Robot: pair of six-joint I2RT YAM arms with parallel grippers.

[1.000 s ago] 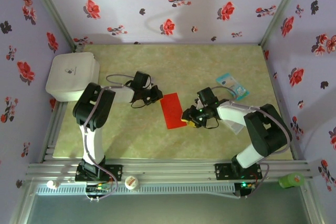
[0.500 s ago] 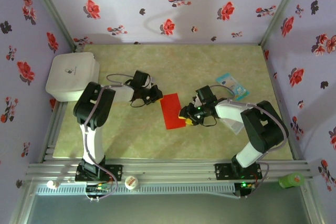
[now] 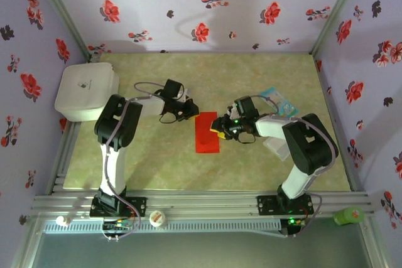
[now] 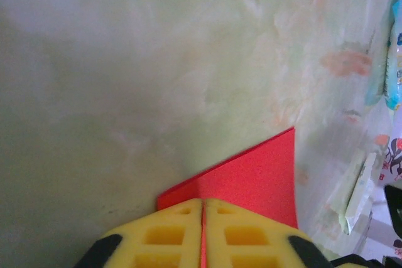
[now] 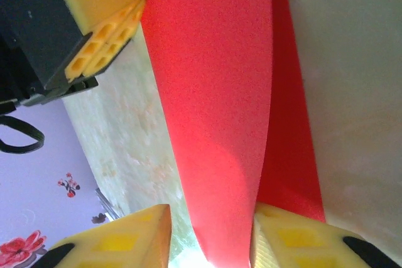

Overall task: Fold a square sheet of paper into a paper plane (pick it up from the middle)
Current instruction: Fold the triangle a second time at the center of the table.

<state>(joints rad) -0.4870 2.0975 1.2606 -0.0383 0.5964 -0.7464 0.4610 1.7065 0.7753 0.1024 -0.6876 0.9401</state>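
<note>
Green-marbled table (image 3: 264,73) bearing the square sheet of paper (image 3: 206,137), apparently already halved into a two-layer rectangle. Beside its far corner, the left gripper (image 3: 190,113) pinches the sheet with pads (image 4: 169,233) closed. The right gripper (image 3: 219,128) straddles the opposite raised edge, jaws partly apart. Judged an early stage: nose and wing folds remain.

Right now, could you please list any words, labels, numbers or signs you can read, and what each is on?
No text can be read.
On the box: a small grey mark on the lid, too blurred to read.
On the packet: coloured print, too small to read.
On the paper: plain red, no print.
</note>
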